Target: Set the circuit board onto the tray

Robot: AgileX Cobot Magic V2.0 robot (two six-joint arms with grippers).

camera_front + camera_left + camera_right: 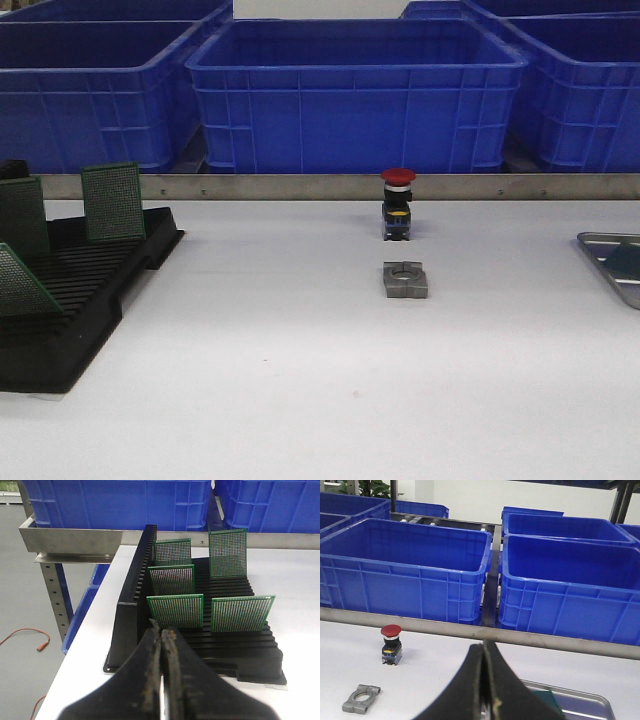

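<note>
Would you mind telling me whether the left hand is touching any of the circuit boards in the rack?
Apart. The left wrist view shows the left hand, fingers closed together, short of the nearest circuit board.

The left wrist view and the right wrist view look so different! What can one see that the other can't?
Only the left wrist view shows the black rack with five green circuit boards standing in it, plus the floor with a red cable. Only the right wrist view shows the red push button, the grey metal clamp and the silvery tray with something dark green in it. Both show blue bins, the white table, and a shut gripper: the left gripper in one, the right gripper in the other.
</note>
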